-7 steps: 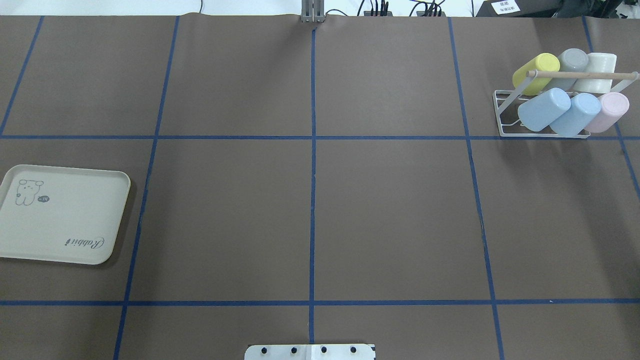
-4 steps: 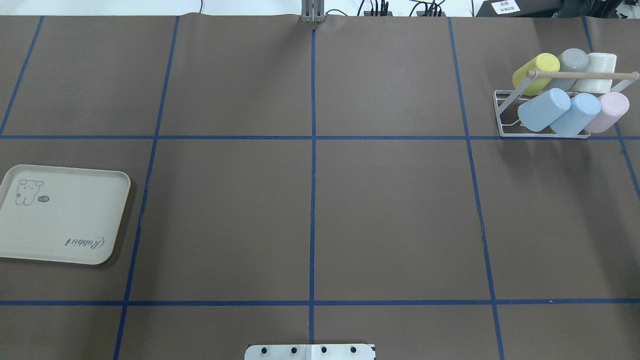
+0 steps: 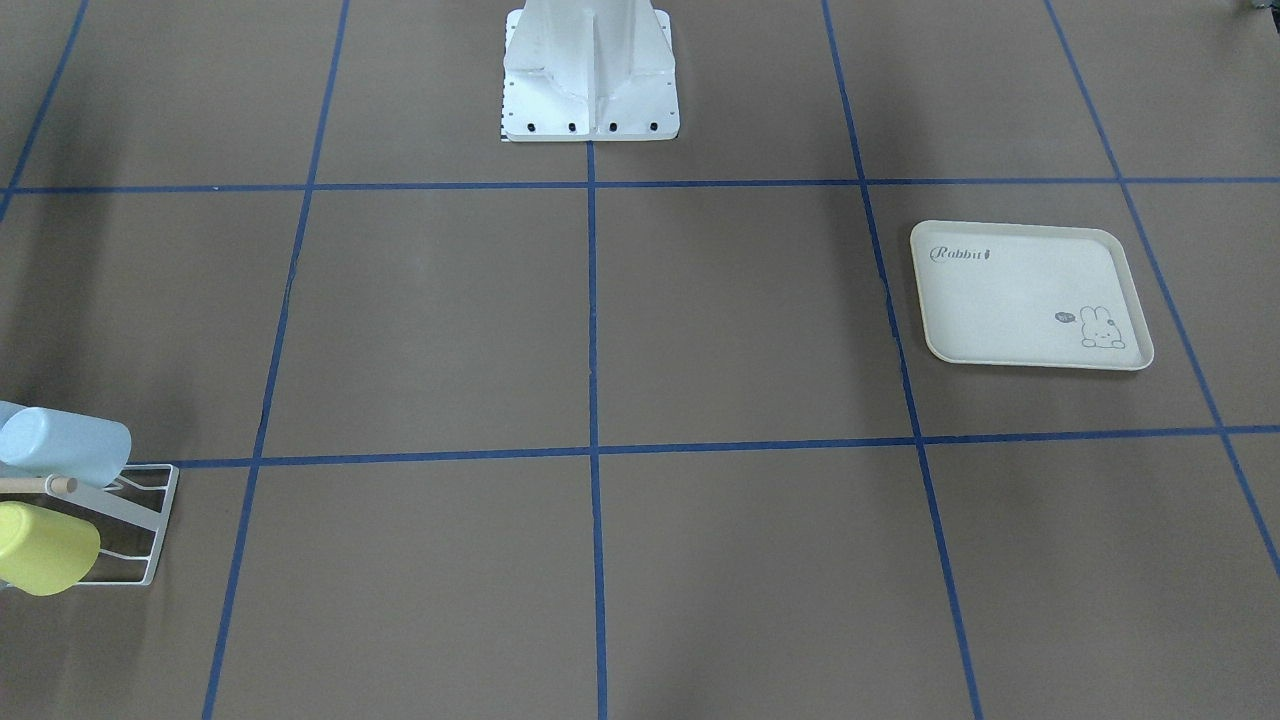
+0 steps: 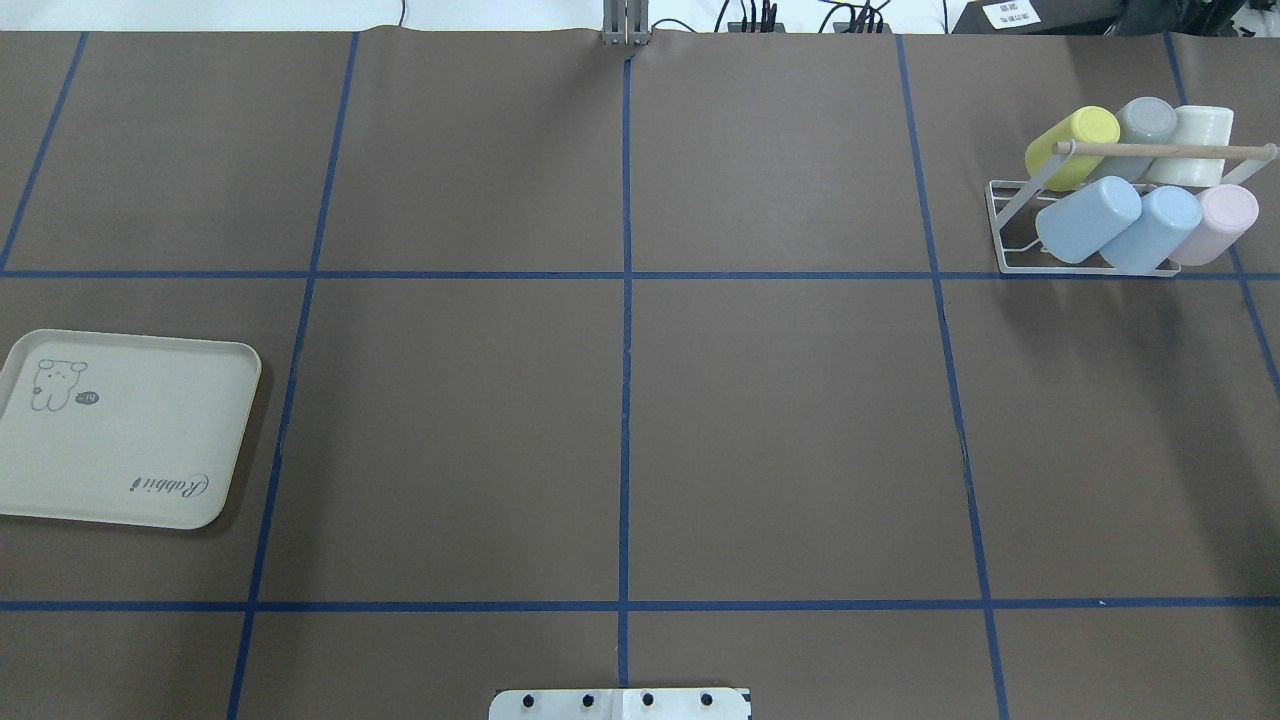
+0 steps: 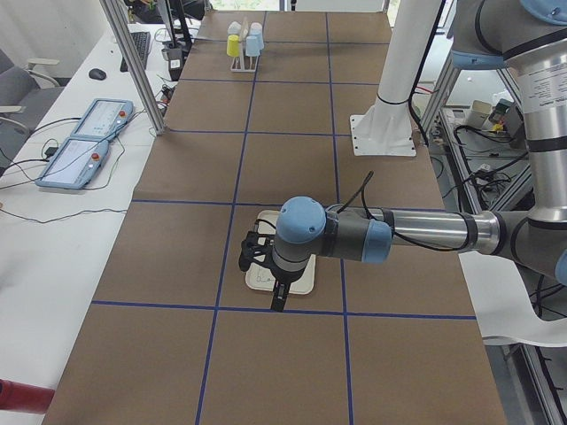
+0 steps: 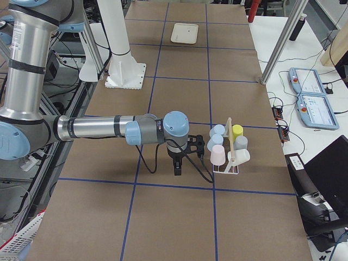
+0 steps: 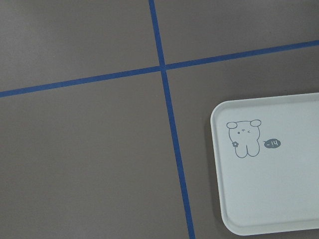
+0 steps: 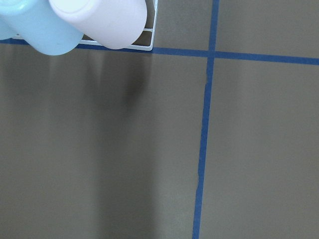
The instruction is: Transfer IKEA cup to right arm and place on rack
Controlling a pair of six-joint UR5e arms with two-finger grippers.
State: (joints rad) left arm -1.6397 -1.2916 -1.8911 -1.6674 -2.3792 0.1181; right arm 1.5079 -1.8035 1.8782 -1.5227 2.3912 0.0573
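Observation:
Several pastel cups lie on the white wire rack [image 4: 1060,270] at the far right: a yellow cup [image 4: 1072,146], two blue cups [image 4: 1088,218], a pink cup [image 4: 1215,222], a grey and a white one, under the wooden dowel [image 4: 1165,150]. The right wrist view catches the pink cup [image 8: 99,20] and a rack corner [image 8: 149,47]. My right gripper [image 6: 179,163] shows only in the exterior right view, just beside the rack [image 6: 225,169]. My left gripper [image 5: 266,279] shows only in the exterior left view, over the tray. I cannot tell whether either is open or shut.
A cream rabbit-print tray [image 4: 130,430] lies at the left with nothing on it, also seen in the left wrist view [image 7: 279,189]. Blue tape lines grid the brown table. The white robot base [image 3: 590,70] stands at the near middle edge.

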